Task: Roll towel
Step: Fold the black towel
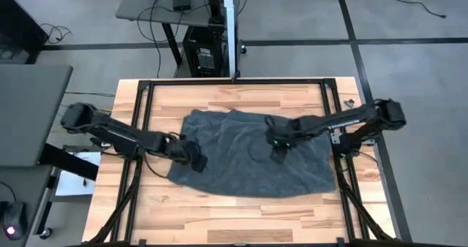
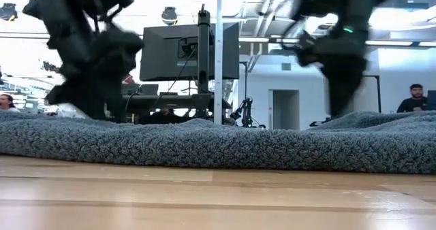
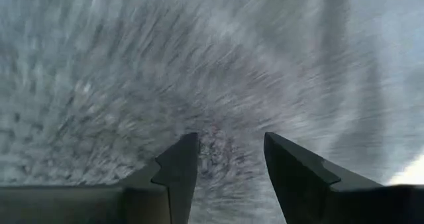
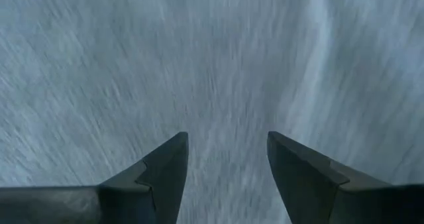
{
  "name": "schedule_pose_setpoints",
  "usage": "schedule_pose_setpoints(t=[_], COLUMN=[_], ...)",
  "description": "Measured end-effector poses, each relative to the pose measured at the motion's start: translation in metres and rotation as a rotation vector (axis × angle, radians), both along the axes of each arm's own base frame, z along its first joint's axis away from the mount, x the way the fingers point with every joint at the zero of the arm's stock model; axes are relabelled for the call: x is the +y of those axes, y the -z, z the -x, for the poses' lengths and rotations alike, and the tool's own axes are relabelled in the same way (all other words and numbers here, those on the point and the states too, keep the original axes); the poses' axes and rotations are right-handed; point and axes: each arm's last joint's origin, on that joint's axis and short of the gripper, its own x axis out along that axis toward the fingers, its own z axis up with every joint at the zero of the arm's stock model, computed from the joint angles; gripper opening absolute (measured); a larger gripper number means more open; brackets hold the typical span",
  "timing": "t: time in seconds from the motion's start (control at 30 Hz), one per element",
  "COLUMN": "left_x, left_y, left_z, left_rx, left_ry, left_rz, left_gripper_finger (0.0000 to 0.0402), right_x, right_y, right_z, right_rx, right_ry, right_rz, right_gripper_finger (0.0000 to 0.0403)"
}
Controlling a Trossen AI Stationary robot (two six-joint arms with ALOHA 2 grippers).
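Note:
The dark grey terry towel (image 1: 248,153) lies spread out and a little rumpled on the wooden table (image 1: 219,210). It fills both wrist views (image 3: 199,65) (image 4: 212,65), and in the low view its near edge (image 2: 218,148) rests on the wood. My left gripper (image 1: 197,161) is open just above the towel's left part, near its near-left corner (image 3: 228,161). My right gripper (image 1: 278,156) is open over the towel's middle-right part (image 4: 225,161). Both point down at the cloth. The white tag does not show.
Black frame rails run along the table's left (image 1: 137,130) and right (image 1: 341,166) sides. Bare wood lies between the towel and the near edge. A desk with a monitor (image 2: 187,50) stands beyond the far edge. A person (image 2: 412,97) is in the room behind.

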Motion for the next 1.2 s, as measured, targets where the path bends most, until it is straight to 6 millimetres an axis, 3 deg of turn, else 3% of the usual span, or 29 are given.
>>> schedule_pose_setpoints(t=[0.13,0.27,0.5,0.57,0.67,0.73,0.8,0.93,1.03,1.2], left_x=[-0.002,0.007,0.051,0.067,0.093,0.105,0.111,0.104,0.083,0.038], left_y=[0.014,0.016,0.010,0.010,0.008,-0.003,-0.027,-0.076,-0.105,-0.119], left_z=[0.000,0.008,0.016,0.015,0.015,0.017,0.013,0.009,0.007,-0.005], left_rx=[0.098,0.191,0.278,0.276,0.280,0.274,0.209,0.051,-0.140,-0.368], left_ry=[-0.033,-0.046,-0.011,0.014,0.050,0.088,0.131,0.179,0.182,0.182], left_rz=[-0.009,-0.031,-0.088,-0.115,-0.157,-0.174,-0.217,-0.287,-0.288,-0.180], left_gripper_finger=[0.0157,0.0155,0.0128,0.0122,0.0119,0.0119,0.0119,0.0119,0.0119,0.0119], right_x=[0.020,0.041,0.085,0.088,0.076,0.066,0.059,0.054,0.056,0.074], right_y=[0.030,0.046,0.039,0.036,0.035,0.029,0.012,-0.023,-0.036,-0.037], right_z=[0.026,0.039,0.014,0.003,-0.008,-0.012,-0.017,-0.014,0.001,0.035], right_rx=[0.092,0.051,-0.273,-0.384,-0.464,-0.497,-0.566,-0.652,-0.638,-0.453], right_ry=[0.044,0.090,0.185,0.214,0.251,0.227,0.164,0.010,-0.037,0.026], right_rz=[-0.004,-0.066,-0.326,-0.356,-0.329,-0.308,-0.308,-0.320,-0.316,-0.368], right_gripper_finger=[0.0198,0.0198,0.0198,0.0198,0.0198,0.0198,0.0198,0.0198,0.0198,0.0198])
